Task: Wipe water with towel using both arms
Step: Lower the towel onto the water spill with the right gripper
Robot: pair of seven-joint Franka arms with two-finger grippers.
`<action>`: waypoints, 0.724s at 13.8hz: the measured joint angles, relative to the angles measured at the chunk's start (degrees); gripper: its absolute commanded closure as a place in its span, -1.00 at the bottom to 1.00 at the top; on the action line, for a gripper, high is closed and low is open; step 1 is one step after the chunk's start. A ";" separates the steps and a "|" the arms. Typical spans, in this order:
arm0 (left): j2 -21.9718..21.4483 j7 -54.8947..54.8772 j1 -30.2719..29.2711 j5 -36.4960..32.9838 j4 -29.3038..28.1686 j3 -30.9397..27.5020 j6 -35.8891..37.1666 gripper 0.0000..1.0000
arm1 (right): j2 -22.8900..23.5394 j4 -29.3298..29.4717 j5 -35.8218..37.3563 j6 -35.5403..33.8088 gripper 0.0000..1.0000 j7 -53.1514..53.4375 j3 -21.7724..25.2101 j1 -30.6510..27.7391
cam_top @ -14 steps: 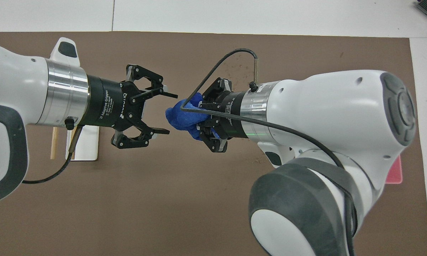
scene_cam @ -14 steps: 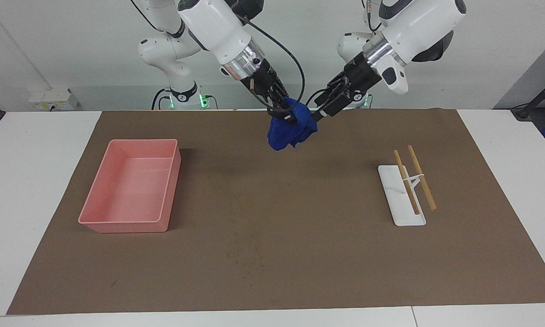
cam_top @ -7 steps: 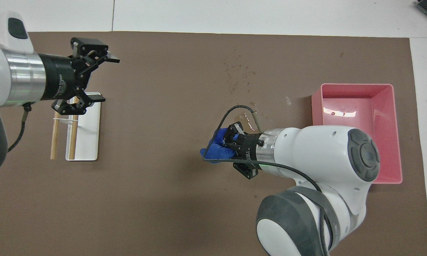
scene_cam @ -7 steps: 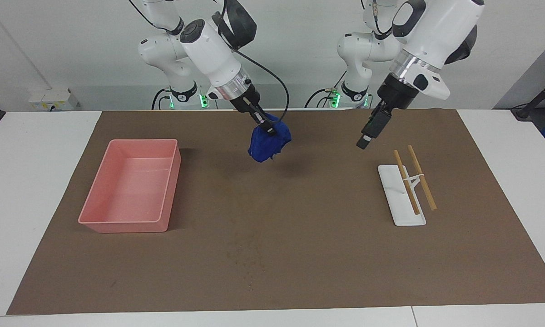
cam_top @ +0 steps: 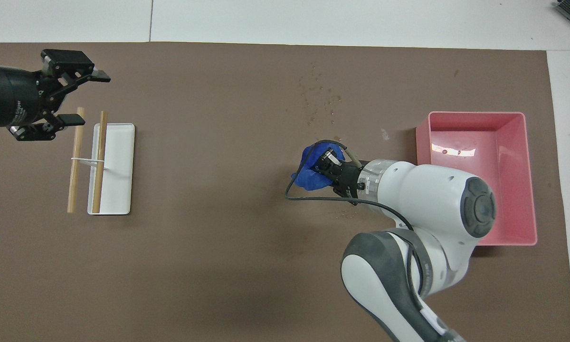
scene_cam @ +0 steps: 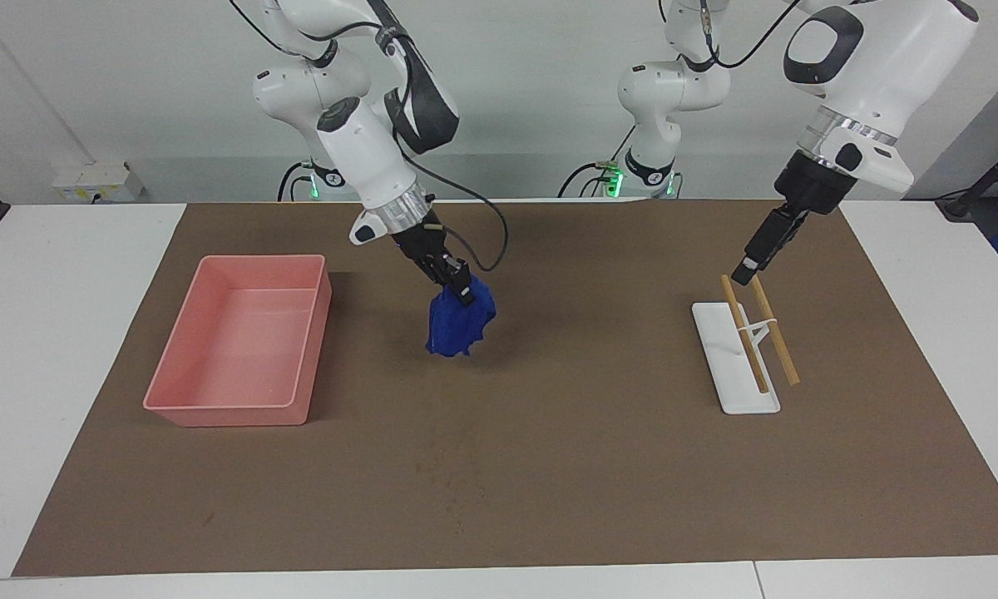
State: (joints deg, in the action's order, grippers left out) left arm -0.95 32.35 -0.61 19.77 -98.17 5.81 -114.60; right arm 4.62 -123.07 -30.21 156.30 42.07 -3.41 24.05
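Royal-blue towel (scene_cam: pixel 461 323) hangs bunched from the right gripper (scene_cam: pixel 459 291), fingers pinched on its top edge. Facing view: a second ago both grippers met at the cloth, high over the mat's robot-side edge; now the right arm alone carries it, lower, over the brown mat (scene_cam: pixel 549 466) between the pink tray (scene_cam: pixel 185 409) and the mat's middle. Its lower tip looks close to the mat, but contact cannot be confirmed. The left gripper (scene_cam: pixel 745 273) has drawn away toward its own end of the table and hovers over the wooden sticks (scene_cam: pixel 772 336) on the white holder (scene_cam: pixel 719 366).

Overhead view: the left gripper (cam_top: pixel 73 97) shows its fingers spread, empty, above the sticks' (cam_top: pixel 99 161) ends that lie farther from the robots. The right gripper (cam_top: pixel 324 167) covers only a small part of the towel (cam_top: pixel 308 175). Water droplets (cam_top: pixel 320 97) speckle the mat farther from the robots than the towel, a few more beside it (faint, hard to count).

Judgement: the hand-over looks finished. The towel is descending short of the main spill, so the wipe should sweep away from the robots, across the droplets.
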 measured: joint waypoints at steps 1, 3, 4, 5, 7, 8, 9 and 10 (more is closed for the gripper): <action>0.00 -3.65 -0.35 -2.39 -0.01 0.01 1.54 -1.00 | 2.53 1.31 0.00 2.56 1.00 -5.39 0.02 -0.11; 0.00 -11.00 -0.56 -6.40 -0.01 -0.02 4.91 -1.00 | 6.91 4.43 -0.03 5.57 1.00 -15.17 0.23 -0.79; 0.00 -14.80 -0.52 -7.23 -0.01 -0.17 6.53 -1.00 | 8.30 5.05 -0.03 7.28 1.00 -18.71 0.24 -1.10; 0.00 -18.55 0.06 -8.17 -0.02 -1.02 8.47 -1.00 | 9.34 5.07 -0.03 8.98 1.00 -21.86 0.25 -1.21; -0.02 -22.88 5.88 -10.58 -0.01 -7.13 11.60 -1.00 | 10.27 4.54 -0.03 9.67 1.00 -24.48 0.23 -1.19; -0.07 -25.51 8.83 -11.19 0.03 -10.26 13.18 -1.00 | 10.35 3.95 -0.03 9.67 1.00 -24.64 0.23 -1.19; -0.14 -28.56 9.91 -11.57 0.17 -11.68 14.77 -1.00 | 10.32 3.18 -0.03 9.67 1.00 -24.64 0.23 -1.19; -0.17 -31.03 9.74 -12.03 0.44 -12.09 16.19 -1.00 | 10.24 2.13 -0.05 9.67 1.00 -24.64 0.23 -1.19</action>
State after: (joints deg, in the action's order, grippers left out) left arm -1.12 1.32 9.13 7.74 -97.73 -6.29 -98.41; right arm 14.86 -120.94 -30.26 165.97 17.43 -3.19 22.86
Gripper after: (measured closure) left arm 0.000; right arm 0.780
